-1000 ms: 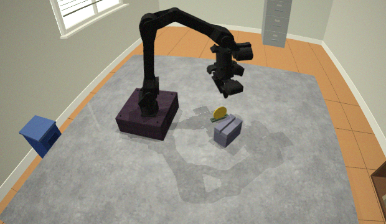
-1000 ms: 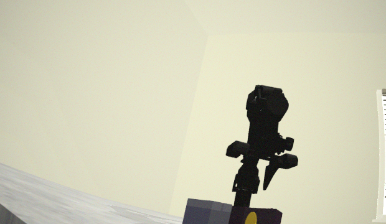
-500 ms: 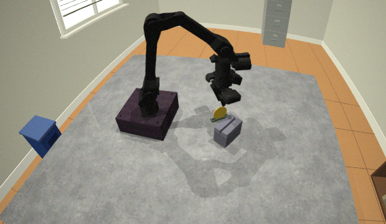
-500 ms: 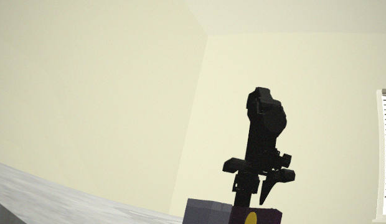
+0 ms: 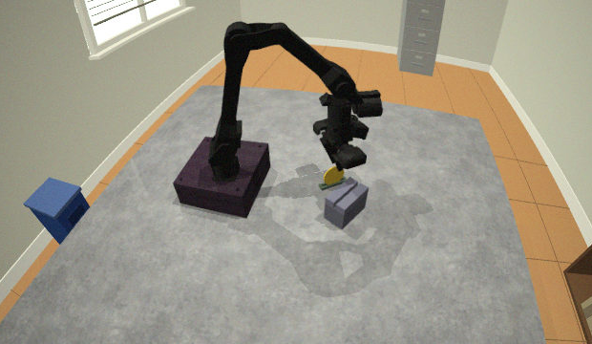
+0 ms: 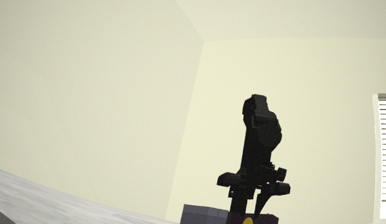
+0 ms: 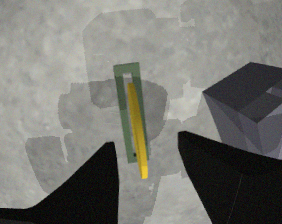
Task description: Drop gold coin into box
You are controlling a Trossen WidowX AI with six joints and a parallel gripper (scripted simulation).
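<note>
The gold coin (image 5: 333, 176) (image 6: 248, 221) (image 7: 136, 127) stands on edge in the dark-green holder (image 5: 324, 186) (image 7: 120, 100). The holder lies flat on the grey surface. The gripper (image 7: 146, 138) points down over the coin and is partly open. In the wrist view its fingertips are left and right of the coin's near end, with gaps on both sides; nothing is held. The exterior view shows the fingers just above the coin's top. The closed grey box (image 5: 346, 205) (image 6: 202, 214) (image 7: 242, 107) stands beside the holder, its lid slot visible in the top view.
The arm's dark purple base block (image 5: 217, 191) stands left of the holder in the top view. The grey box is close to the right finger's side in the wrist view. A blue bin (image 5: 54, 203) and a grey filing cabinet (image 5: 420, 38) stand farther off.
</note>
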